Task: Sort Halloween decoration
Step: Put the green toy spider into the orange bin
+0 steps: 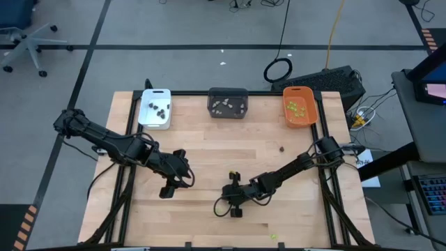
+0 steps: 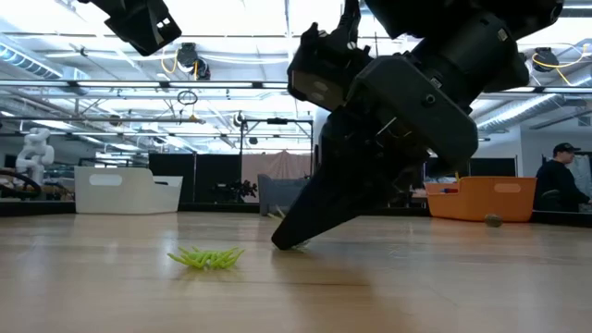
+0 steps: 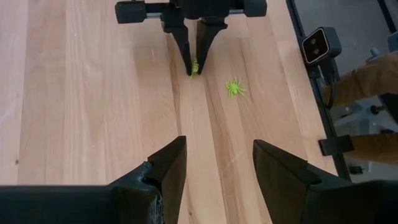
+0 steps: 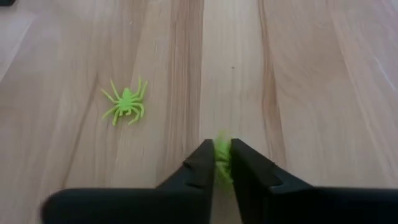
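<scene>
Claws first: your right claw (image 4: 222, 163) is down at the table (image 1: 209, 153), its two fingers pinched on a lime green spider (image 4: 221, 155) at the near middle of the boards. Only a sliver of green shows between the tips, so you cannot see how much of the piece sits inside. A second green spider (image 4: 125, 102) lies flat on the wood just beside that claw, apart from it. Your left claw (image 3: 214, 171) hangs above the table left of centre, fingers spread with nothing between them, facing the right claw across the boards.

At the far edge you have three trays in a row: the white tray (image 1: 155, 120) holds dark pieces, the dark grey tray (image 1: 228, 111) holds pale pieces, the orange tray (image 1: 300, 117) holds green ones. One small dark piece (image 1: 282, 148) lies alone on the table, near the orange tray.
</scene>
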Robot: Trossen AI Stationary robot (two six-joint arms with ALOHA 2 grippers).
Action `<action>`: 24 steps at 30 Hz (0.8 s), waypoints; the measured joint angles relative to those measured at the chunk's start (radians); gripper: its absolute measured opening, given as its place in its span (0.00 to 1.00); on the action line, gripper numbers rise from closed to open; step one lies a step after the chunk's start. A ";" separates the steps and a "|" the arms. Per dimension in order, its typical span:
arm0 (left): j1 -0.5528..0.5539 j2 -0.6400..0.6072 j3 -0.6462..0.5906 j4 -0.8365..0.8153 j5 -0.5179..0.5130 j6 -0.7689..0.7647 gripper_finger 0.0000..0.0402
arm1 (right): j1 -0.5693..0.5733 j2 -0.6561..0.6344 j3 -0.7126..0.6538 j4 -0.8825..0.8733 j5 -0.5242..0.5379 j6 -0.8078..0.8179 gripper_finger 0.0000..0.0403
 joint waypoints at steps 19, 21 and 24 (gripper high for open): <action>0.000 0.000 0.000 0.008 -0.014 0.005 0.45 | -0.015 -0.315 -0.004 -0.085 -0.038 0.127 0.00; 0.000 0.000 0.000 0.009 -0.019 0.005 0.45 | -0.021 -0.381 -0.004 -0.088 -0.038 0.155 0.00; 0.000 0.000 0.000 0.013 -0.047 0.003 0.45 | -0.037 -0.471 -0.004 -0.096 -0.032 0.194 0.00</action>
